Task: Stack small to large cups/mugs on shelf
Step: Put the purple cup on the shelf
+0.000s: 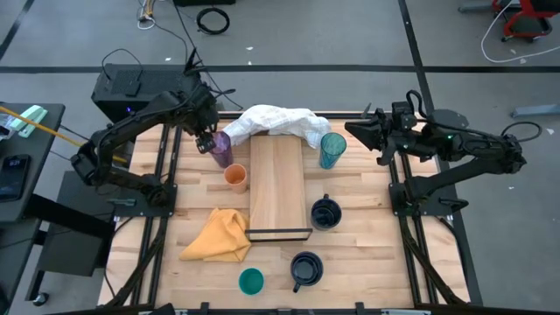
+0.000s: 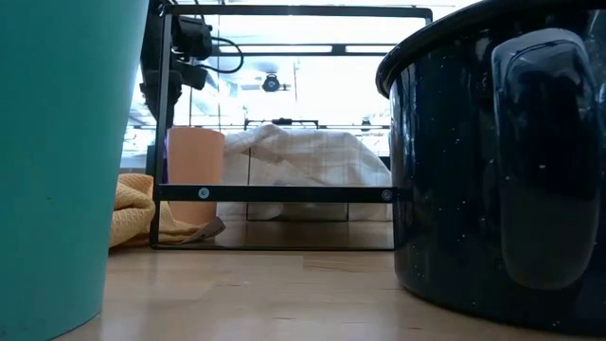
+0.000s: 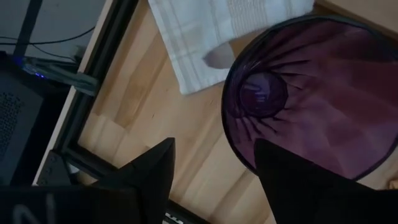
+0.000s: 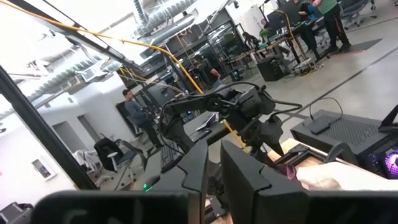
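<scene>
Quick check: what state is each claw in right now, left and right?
Left claw: open, at the purple tumbler's rim, holding nothing.
Right claw: nearly closed, empty, raised high over the table's right part.

I see my left arm, dark and six-jointed, reaching in from the table's left edge toward the far side, with its wrist bent down. Its dark two-finger left gripper point(image 1: 208, 140) has the fingers point(image 3: 149, 171) spread apart, and I see nothing held between them. My right arm waits over the right edge – folded, wrist level. Its dark two-finger right gripper point(image 1: 354, 129) points inward, fingers point(image 4: 245, 177) nearly together, holding nothing.
</scene>
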Action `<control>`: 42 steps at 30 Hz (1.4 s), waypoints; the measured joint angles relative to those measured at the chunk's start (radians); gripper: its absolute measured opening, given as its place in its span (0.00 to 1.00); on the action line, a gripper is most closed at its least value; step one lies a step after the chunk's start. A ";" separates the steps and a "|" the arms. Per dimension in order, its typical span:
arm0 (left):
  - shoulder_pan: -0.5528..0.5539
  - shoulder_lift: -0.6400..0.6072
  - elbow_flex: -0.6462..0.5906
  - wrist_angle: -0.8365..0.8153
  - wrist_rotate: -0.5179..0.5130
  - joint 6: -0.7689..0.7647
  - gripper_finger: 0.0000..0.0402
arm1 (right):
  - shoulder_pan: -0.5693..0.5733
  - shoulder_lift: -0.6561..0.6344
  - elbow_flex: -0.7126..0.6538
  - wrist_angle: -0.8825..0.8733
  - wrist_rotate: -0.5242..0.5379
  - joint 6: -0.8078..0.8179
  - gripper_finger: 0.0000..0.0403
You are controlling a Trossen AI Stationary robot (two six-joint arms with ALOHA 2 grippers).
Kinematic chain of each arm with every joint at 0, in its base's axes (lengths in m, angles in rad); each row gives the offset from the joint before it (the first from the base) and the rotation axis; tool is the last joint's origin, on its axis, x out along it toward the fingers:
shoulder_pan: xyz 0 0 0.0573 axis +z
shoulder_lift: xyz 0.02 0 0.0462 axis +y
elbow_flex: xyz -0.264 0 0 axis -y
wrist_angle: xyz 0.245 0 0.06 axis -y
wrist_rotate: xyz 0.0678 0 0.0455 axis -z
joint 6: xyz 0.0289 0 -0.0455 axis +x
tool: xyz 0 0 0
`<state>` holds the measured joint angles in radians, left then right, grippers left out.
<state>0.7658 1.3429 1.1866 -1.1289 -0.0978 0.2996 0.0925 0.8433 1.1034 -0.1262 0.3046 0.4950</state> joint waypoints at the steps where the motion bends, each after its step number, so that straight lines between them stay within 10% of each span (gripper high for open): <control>1: 0.001 0.000 0.000 -0.001 0.000 0.000 0.57 | 0.000 0.000 0.000 0.001 0.000 0.000 0.13; 42: -0.001 0.000 0.000 0.019 0.051 -0.054 0.60 | 0.000 0.000 0.000 0.000 0.000 -0.005 0.13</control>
<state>0.7651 1.3426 1.1866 -1.1095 -0.0473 0.2459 0.0925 0.8429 1.1034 -0.1261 0.3046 0.4904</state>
